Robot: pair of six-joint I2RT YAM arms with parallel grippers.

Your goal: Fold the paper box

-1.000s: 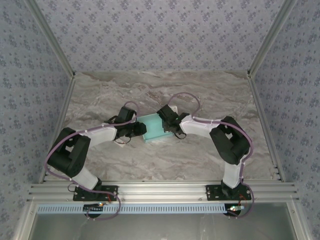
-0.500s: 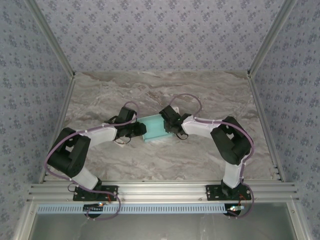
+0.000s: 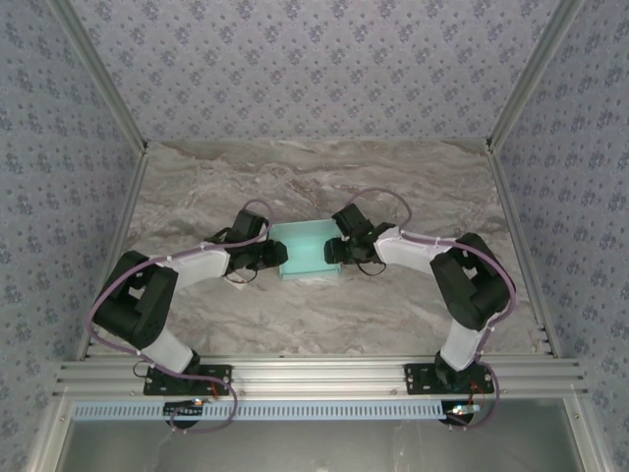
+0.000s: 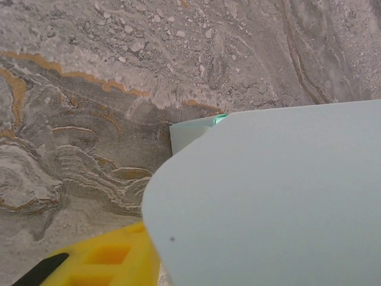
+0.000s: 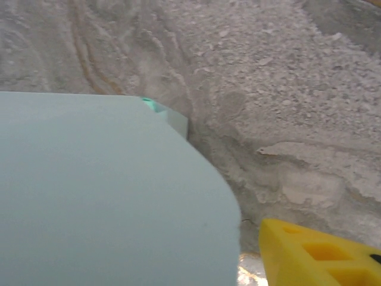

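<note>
- The left gripper (image 3: 278,255) sits at the left edge of the paper box (image 3: 307,248). In its wrist view one yellow finger (image 4: 101,259) shows beneath a rounded flap (image 4: 268,196). The other finger is hidden, so it cannot be told whether the jaws are closed on the card.
- The right gripper (image 3: 336,250) sits at the box's right edge, one yellow fingertip (image 5: 315,253) just beside a second flap (image 5: 107,190). How far it is open cannot be told either.
- The pale turquoise box lies between the two grippers, mid-way across the marbled table top (image 3: 413,187). A lower layer of card peeks out past each flap.
- The thin card looks light and springy, likely to slide on the smooth surface and to crease if pinched hard. The best hold appears to be a flap's edge near its fold line, with the other gripper steadying the opposite side.
</note>
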